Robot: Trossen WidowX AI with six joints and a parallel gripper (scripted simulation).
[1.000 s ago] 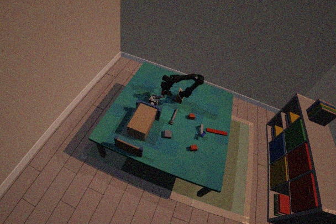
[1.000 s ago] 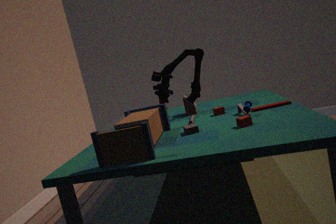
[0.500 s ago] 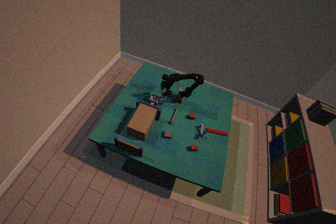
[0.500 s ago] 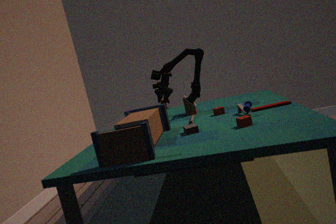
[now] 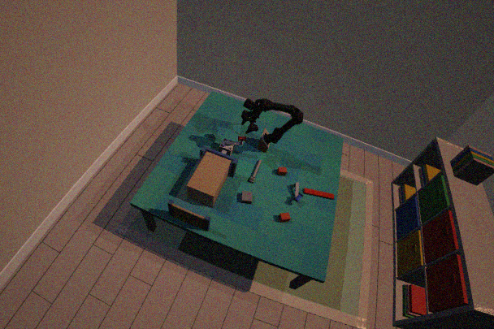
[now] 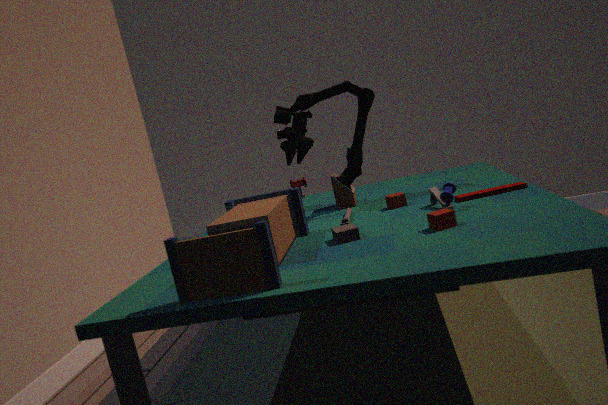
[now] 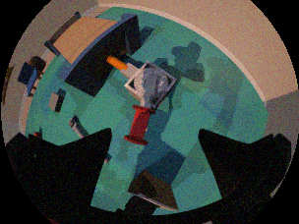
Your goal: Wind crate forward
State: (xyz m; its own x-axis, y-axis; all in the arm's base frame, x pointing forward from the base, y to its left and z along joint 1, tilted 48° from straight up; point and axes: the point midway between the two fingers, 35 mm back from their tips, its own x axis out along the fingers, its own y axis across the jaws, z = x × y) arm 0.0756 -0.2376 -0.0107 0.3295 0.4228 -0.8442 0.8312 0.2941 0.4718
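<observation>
My gripper (image 5: 247,128) (image 6: 294,163) (image 7: 156,134) is open and empty, above the winch handle's red grip. The red grip (image 5: 242,138) (image 6: 298,183) (image 7: 140,124) stands beside the winch; its grey arm (image 7: 156,84) lies over the winch top. The square winch frame (image 7: 129,84) is partly hidden under it. An orange piece (image 7: 117,62) reaches from the winch toward the rack. The tan crate (image 5: 211,171) (image 6: 252,211) (image 7: 84,36) looks flat, its front at or very near the blue frame (image 5: 233,167) (image 6: 300,211) (image 7: 89,74). Contact and the key in its hole cannot be made out.
A brown plate (image 5: 264,141) (image 6: 343,192) (image 7: 154,189) stands by the arm's base. A long grey tool (image 5: 254,170) (image 7: 76,126), a grey block (image 5: 246,196) (image 6: 345,233), red blocks (image 5: 282,170) (image 6: 442,219), a blue-and-white tool (image 5: 296,194) and a red bar (image 5: 318,193) (image 6: 492,191) lie on the bench.
</observation>
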